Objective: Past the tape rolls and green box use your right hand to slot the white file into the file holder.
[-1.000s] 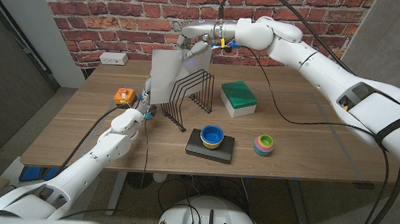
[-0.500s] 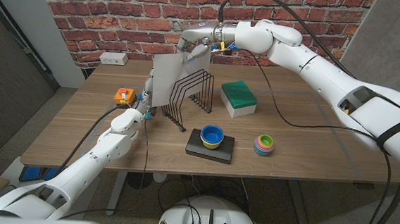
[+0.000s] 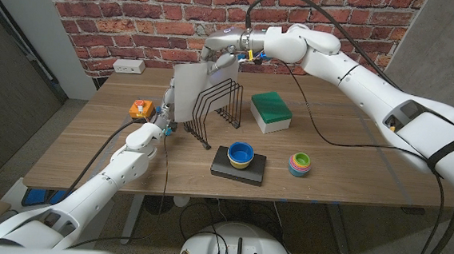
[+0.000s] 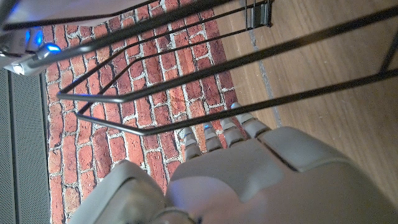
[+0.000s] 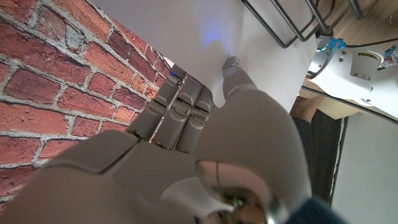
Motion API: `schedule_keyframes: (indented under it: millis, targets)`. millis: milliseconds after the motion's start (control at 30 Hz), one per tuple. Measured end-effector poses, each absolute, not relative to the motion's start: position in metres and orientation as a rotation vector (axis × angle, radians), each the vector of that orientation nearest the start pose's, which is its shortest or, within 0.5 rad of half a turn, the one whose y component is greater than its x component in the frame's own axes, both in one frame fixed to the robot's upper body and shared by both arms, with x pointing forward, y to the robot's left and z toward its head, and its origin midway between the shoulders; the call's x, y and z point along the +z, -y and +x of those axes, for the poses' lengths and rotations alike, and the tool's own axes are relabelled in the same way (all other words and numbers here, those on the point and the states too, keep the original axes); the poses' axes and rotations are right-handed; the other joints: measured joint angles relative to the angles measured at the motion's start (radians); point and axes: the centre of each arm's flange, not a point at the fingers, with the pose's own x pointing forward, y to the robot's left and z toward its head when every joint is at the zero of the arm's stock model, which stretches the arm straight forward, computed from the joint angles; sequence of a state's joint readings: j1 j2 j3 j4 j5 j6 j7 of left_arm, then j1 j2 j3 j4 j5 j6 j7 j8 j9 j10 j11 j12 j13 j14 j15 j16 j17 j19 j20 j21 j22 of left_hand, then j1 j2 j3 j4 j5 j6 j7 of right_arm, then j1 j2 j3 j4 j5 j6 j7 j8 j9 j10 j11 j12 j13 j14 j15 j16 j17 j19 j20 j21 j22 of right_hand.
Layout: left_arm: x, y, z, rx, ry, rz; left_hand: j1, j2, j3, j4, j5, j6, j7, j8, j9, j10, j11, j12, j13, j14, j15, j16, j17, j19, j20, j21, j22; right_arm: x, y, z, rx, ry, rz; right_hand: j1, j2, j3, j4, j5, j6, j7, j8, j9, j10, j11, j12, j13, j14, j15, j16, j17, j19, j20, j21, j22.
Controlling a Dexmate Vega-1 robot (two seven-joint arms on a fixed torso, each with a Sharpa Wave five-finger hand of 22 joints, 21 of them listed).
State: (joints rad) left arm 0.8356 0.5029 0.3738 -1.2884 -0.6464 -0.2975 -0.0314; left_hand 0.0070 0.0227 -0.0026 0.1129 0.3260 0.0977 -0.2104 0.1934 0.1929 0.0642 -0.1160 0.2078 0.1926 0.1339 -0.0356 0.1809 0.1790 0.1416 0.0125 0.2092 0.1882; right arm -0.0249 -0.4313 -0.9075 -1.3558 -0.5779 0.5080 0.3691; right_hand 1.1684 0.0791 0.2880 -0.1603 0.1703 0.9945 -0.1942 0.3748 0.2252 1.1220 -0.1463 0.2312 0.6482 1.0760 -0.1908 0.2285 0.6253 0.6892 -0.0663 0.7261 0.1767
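The black wire file holder (image 3: 216, 104) stands on the wooden tabletop (image 3: 353, 156) just below the right robot hand (image 3: 222, 56); whether a slot already takes anything is not clear. That right robot hand grasps the flat white file (image 3: 186, 92) at its upper edge, fingers (image 5: 180, 102) closed on the sheet. The file hangs upright at the holder's left side, just right of the left robot hand (image 3: 166, 113). The left robot hand sits beside the holder's wires; it is open.
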Motion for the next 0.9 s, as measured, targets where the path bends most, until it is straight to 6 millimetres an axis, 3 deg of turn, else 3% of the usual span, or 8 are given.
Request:
schedule_keyframes:
  millis: [900]
  targets:
    - [-0.029,-0.288,0.654,-0.207,0.595,-0.043,0.000,0.000,0.000,0.000,0.000,0.000,0.000,0.000,0.000,0.000,0.000,0.000,0.000,0.000,0.000,0.000,0.000,0.000,0.000,0.000,0.000,0.212,-0.015,0.551,0.563,1.218,-1.870,-0.003,-0.003,-0.001,0.000,-0.001,0.000,0.000,0.000,0.000,0.000,0.000,0.000,0.000,0.000,0.000,0.000,0.000,0.000,0.000,0.000,0.000]
